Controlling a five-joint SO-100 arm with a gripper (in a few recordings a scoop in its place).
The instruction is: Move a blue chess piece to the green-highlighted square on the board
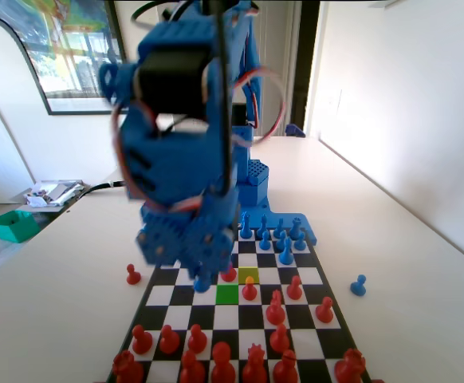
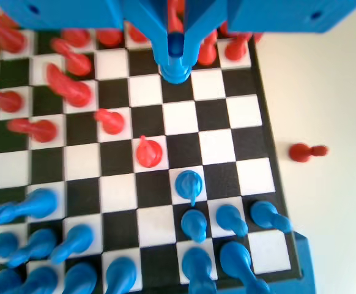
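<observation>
The blue arm fills the upper middle of the fixed view, bent forward over the board (image 1: pixel 316 275), with its gripper (image 1: pixel 202 279) low at the frame's centre, just left of the green square (image 1: pixel 227 294). The jaws are closed narrow on a blue pawn (image 1: pixel 202 281), whose base shows below the fingertips, over or on the square beside the green one; I cannot tell whether it touches the board. In the wrist view the gripper (image 2: pixel 175 58) hangs from the top edge at centre, and the same pawn (image 2: pixel 175 67) sits pinched between the two jaws, its flared base over a white cell near the top of the frame. The green square lies in the middle of the board in the fixed view, with an olive-yellow square (image 1: pixel 249 274) touching its upper-right corner and a red pawn (image 1: pixel 249 289) just right of it. Red pieces crowd the bottom of the fixed view, and blue pieces (image 1: pixel 276 238) stand at the far end of the board by the arm's base. On the worktop (image 1: pixel 399 239), one red pawn (image 1: pixel 133 274) stands off the board to the left and one blue pawn (image 1: pixel 359 285) off it to the right. In the wrist view a red pawn (image 2: pixel 307 151) stands upright on the worktop at right.
</observation>
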